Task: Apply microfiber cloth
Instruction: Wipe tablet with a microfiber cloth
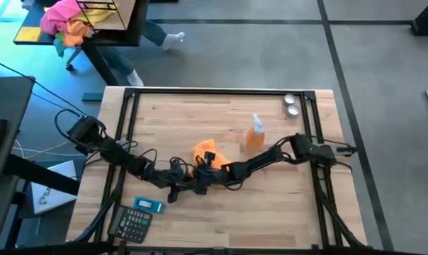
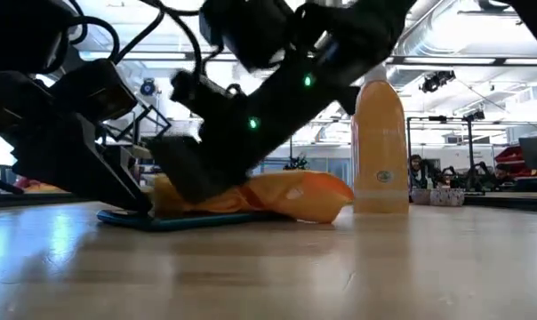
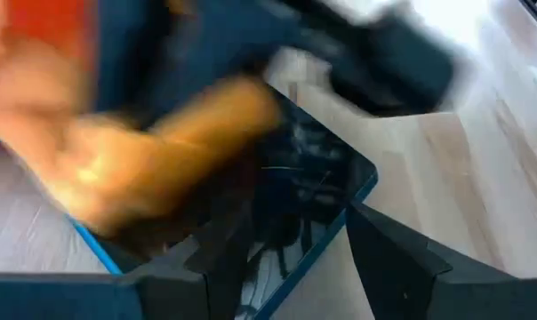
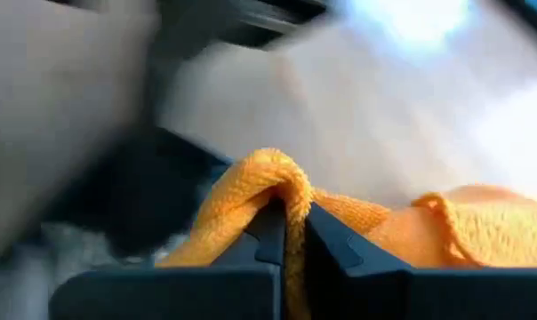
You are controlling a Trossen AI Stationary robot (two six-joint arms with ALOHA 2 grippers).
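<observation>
The soft orange microfiber cloth lies bunched near the middle of the light wooden table, draped partly over a black phone in a blue case that rests flat on the wood. My right gripper is pinched closed on a raised fold of this cloth; in the right wrist view the woven orange fabric rises between the two dark fingers, which press against it from both sides. My left gripper sits low at the table, right beside the phone's near edge; its fingers appear spread apart, though that wrist view is smeared, so I say this with some caution. Seen from table height, both dark arms come down together over the cloth and phone. Just beyond the cloth stands a small orange spray bottle with a white top, upright and apart from the cloth. Two small round silver tins sit at the far right corner. Near the front left corner are a dark calculator and a small blue device beside it. Off the table, a pink and orange fabric pile rests on another surface.
</observation>
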